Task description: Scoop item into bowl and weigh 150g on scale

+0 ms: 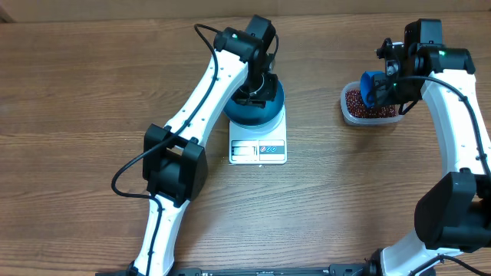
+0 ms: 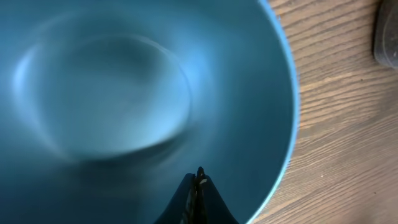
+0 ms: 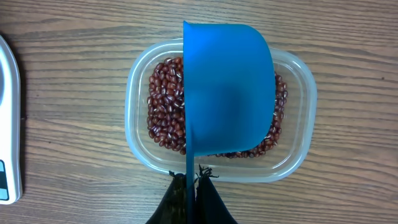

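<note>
Left end effector, overhead: the left end effector (image 1: 258, 93) hung directly over the bowl (image 1: 253, 115); from this height I could not tell how its jaws stood.
Bowl and scale, overhead: the blue bowl sat on the white scale (image 1: 258, 149) just beneath that end effector, with the display strip on the side away from it.
Right end effector, overhead: the right end effector (image 1: 391, 86) held a blue scoop (image 1: 372, 88) above a clear tub (image 1: 368, 116).
Beans, overhead: the red-brown beans (image 1: 359, 103) lay in the tub, right below the scoop and well apart from the left end effector across the wooden counter (image 1: 77, 115).
Left end effector, left wrist view: the left end effector (image 2: 198, 185) had its fingers pressed together with no gap; whether they pinched anything could not be told.
Bowl, left wrist view: the bowl (image 2: 124, 93) filled the picture ahead of the fingertips, blurred, with no beans showing inside; bare counter (image 2: 336, 124) lay to their right.
Right end effector, right wrist view: the right end effector (image 3: 194, 186) was clamped on the thin handle of the scoop (image 3: 227, 93).
Scoop, right wrist view: it stood on edge straight ahead of the fingertips, its rounded body bulging to their right.
Beans, right wrist view: the beans (image 3: 165, 106) were heaped in the tub (image 3: 301, 124) under the scoop; contact could not be told.
Scale, right wrist view: one edge of the scale (image 3: 9, 124) showed far to the fingers' left.
</note>
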Motion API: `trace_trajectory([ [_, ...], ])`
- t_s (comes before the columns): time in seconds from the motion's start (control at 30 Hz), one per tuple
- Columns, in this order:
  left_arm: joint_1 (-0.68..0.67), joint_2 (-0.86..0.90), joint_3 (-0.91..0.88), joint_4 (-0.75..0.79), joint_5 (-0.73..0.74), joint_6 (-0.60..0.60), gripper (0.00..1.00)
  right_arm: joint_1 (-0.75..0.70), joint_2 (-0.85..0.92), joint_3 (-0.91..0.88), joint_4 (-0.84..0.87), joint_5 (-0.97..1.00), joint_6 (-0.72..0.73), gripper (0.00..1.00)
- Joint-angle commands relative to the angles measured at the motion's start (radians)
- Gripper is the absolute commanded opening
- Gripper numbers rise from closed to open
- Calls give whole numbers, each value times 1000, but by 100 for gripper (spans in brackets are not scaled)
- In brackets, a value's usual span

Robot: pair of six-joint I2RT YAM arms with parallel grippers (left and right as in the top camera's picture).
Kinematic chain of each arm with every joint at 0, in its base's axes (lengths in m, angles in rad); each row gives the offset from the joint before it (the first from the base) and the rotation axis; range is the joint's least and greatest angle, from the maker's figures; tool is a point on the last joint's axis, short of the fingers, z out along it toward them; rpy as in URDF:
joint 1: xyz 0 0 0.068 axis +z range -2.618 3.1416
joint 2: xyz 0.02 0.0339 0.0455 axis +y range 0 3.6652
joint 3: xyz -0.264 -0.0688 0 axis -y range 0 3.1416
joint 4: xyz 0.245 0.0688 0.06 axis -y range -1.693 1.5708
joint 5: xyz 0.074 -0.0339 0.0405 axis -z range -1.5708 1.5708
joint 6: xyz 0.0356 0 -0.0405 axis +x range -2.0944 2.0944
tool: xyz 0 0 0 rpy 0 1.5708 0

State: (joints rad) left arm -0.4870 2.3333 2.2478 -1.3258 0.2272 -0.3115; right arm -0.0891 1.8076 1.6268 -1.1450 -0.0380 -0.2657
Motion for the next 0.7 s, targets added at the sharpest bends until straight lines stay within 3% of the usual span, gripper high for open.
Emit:
trace_trajectory([
  [0.0,-26,12,-14,14,-24,16,4,2,-8,1,6,-9,5,4],
  [0.67,-64,12,-22,-2,37,19,4,2,-8,1,7,-9,5,4],
])
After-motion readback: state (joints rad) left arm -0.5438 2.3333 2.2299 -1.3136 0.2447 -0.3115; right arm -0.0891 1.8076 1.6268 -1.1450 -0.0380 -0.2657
